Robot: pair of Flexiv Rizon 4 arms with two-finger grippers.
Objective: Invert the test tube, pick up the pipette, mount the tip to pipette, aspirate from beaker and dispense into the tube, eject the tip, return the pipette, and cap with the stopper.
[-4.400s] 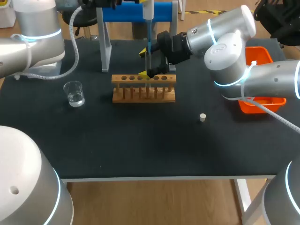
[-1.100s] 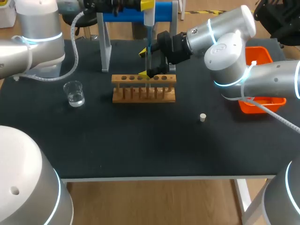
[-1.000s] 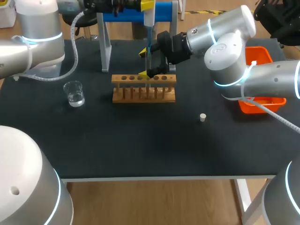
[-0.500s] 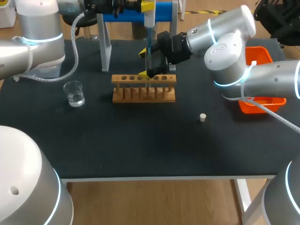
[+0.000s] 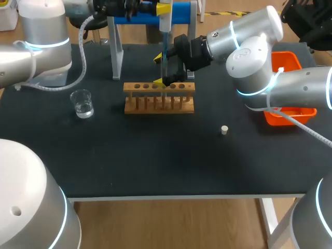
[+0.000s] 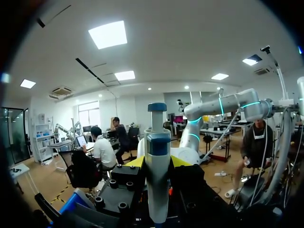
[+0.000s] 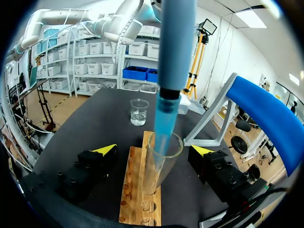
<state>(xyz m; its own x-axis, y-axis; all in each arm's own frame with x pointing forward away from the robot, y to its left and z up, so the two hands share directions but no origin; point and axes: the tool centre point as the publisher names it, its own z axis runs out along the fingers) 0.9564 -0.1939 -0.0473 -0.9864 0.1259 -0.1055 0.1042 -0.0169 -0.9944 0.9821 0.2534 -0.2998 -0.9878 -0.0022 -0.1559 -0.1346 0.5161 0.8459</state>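
The white pipette (image 5: 164, 21) hangs upright over the wooden rack (image 5: 158, 97), with my left gripper (image 5: 163, 8) shut on its body. In the left wrist view the pipette (image 6: 157, 166) stands between the yellow fingers of the left gripper (image 6: 157, 162). Its blue tip (image 7: 166, 123) reaches down into the clear test tube (image 7: 159, 166), which stands mouth up in the rack (image 7: 137, 194). My right gripper (image 7: 153, 150) is open, one finger on each side of the tube and apart from it; in the head view the right gripper (image 5: 160, 70) is at the rack's back. A beaker (image 5: 82, 102) of water stands to the rack's left. A small white stopper (image 5: 224, 129) lies to its right.
The blue pipette stand (image 5: 182, 11) with grey legs rises behind the rack. An orange bin (image 5: 290, 111) sits at the table's right edge, partly behind my right arm. In the right wrist view the beaker (image 7: 138, 112) is ahead, beyond the rack.
Since the earliest frame the left gripper's yellow tip has come into view at the pipette's top. Over the last second nothing has visibly moved.
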